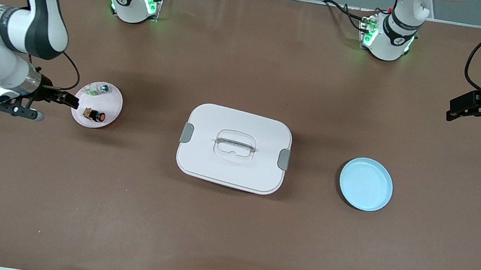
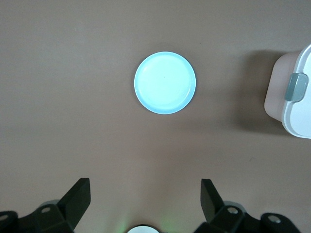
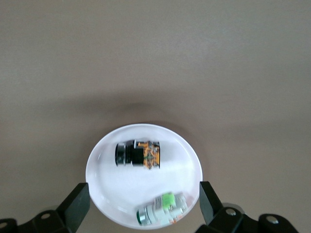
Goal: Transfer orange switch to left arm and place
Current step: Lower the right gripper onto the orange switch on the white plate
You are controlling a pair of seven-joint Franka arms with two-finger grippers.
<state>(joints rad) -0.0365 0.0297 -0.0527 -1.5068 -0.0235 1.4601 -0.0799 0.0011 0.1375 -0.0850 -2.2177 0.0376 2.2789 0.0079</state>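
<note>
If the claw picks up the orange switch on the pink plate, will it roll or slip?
The orange switch lies on its side on the pink plate, so a nudge would probably roll it. It looks like small, rigid plastic, likely light. Its round body may slip between flat fingers.

Pink plate (image 1: 113, 105) bearing a green-and-clear part (image 1: 98, 90); light blue plate (image 1: 366, 184) on brown table (image 1: 225, 229)

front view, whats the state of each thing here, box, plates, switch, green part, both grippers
box: lid on, upright
orange switch: lying on its side on the pink plate
green-and-clear part: lying on the same plate, apart from the switch
light blue plate: empty
right gripper: open, over the pink plate
left gripper: open, empty, waiting
</note>
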